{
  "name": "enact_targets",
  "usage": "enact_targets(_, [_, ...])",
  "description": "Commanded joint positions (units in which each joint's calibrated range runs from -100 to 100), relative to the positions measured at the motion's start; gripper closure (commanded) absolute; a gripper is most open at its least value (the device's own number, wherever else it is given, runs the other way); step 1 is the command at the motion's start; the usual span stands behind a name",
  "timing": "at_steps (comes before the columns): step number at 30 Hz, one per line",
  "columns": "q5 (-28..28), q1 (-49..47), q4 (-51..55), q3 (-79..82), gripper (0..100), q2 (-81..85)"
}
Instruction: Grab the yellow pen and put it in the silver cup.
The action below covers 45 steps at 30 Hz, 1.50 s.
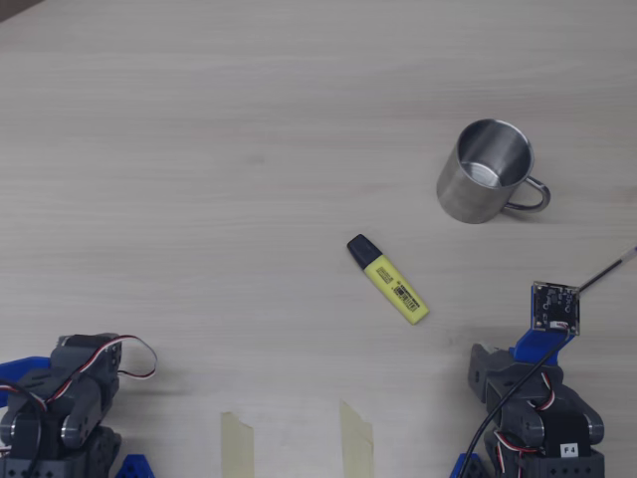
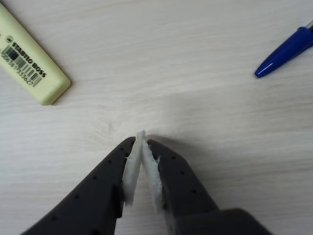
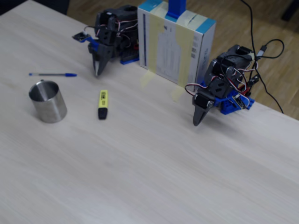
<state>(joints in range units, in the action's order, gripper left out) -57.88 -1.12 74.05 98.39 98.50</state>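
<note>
The yellow pen [image 1: 390, 281] is a fluorescent highlighter with a black cap, lying flat on the wooden table. It also shows in the fixed view [image 3: 103, 103], and its butt end shows at the top left of the wrist view [image 2: 29, 63]. The silver cup [image 1: 463, 189] stands upright and empty, handle to the right in the overhead view; in the fixed view the cup [image 3: 49, 107] stands left of the pen. My gripper [image 2: 142, 134] is shut and empty, tips pointing down close to the table. In the fixed view the gripper [image 3: 96, 72] is behind the pen, apart from it.
A thin blue pen [image 2: 286, 49] lies right of my gripper in the wrist view and behind the cup in the fixed view [image 3: 51, 74]. A second arm [image 3: 210, 98] rests at the right. A white and blue box [image 3: 175, 42] stands between the arms. Two tape strips [image 1: 237, 438] mark the table.
</note>
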Motion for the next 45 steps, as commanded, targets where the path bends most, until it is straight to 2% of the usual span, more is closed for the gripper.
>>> enact_targets(1, [-0.2, 0.1, 0.9, 0.9, 98, 0.4])
enact_targets(18, [-0.1, 0.0, 0.9, 0.9, 98, 0.4])
enact_targets(23, [1.8, 0.3, 0.9, 0.9, 98, 0.0])
enact_targets(28, [2.0, -0.3, 0.8, -0.1, 89, -0.3])
enact_targets(32, [2.2, -0.3, 0.8, -2.4, 88, -2.2])
enact_targets(45, [11.2, 0.0, 0.8, -23.2, 85, -23.4])
